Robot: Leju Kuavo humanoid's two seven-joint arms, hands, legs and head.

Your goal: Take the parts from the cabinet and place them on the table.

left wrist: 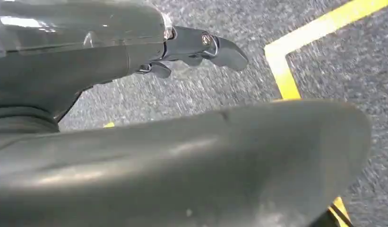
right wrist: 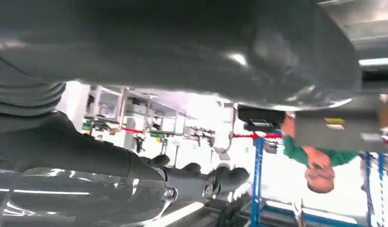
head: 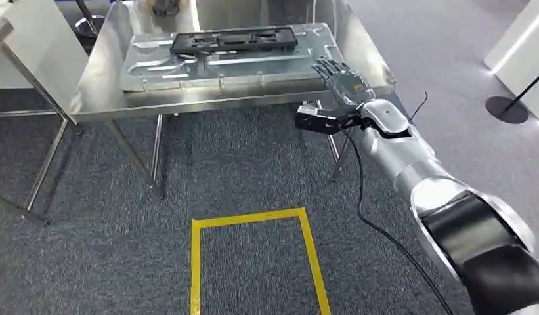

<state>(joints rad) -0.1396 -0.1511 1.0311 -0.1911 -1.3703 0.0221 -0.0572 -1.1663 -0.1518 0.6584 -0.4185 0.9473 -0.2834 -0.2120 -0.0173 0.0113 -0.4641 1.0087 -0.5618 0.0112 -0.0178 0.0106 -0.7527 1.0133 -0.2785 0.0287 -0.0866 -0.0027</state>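
A long black frame-shaped part (head: pixel 234 41) lies on a silver pressed-metal panel (head: pixel 220 65), both on the steel table (head: pixel 99 98). My right hand (head: pixel 339 79) hovers over the table's front right corner, just right of the panel, fingers spread and holding nothing. In the right wrist view the same hand (right wrist: pixel 182 66) shows its dark fingers (right wrist: pixel 201 182) extended and empty. My left hand (left wrist: pixel 135 127) hangs over the grey carpet, its fingers (left wrist: pixel 201 45) straight with nothing in them.
A yellow tape rectangle (head: pixel 253 220) marks the carpet in front of the table. A second table's legs (head: pixel 37 177) stand at the left. A round stand base (head: pixel 507 108) sits at the right. A person in green (right wrist: pixel 319 156) stands in the background.
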